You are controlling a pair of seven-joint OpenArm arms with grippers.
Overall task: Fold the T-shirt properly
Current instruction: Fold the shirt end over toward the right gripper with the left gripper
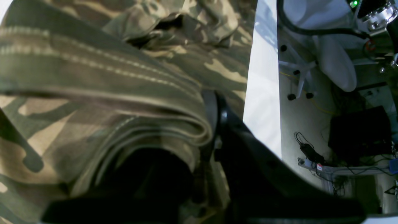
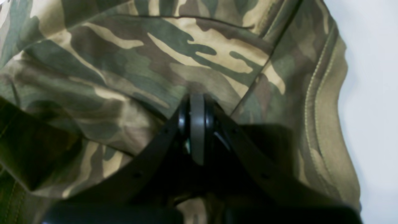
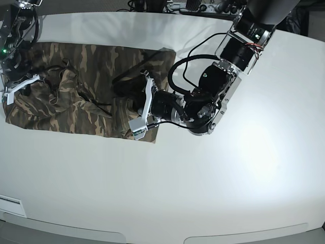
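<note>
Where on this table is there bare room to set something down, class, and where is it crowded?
Free: the wide white table in front of the T-shirt, and the strip behind it. Crowded: the T-shirt's ends, where the left gripper and right gripper clamp cloth.

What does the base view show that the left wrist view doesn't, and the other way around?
Only the base view shows the whole T-shirt lying rumpled on the white table, with the right gripper at its far end. Only the left wrist view shows, close up, the left gripper shut on a stitched, layered hem, plus an office chair and cables on the floor beyond the table edge. Both show the camouflage cloth, the table and the left arm gripping the shirt.
</note>
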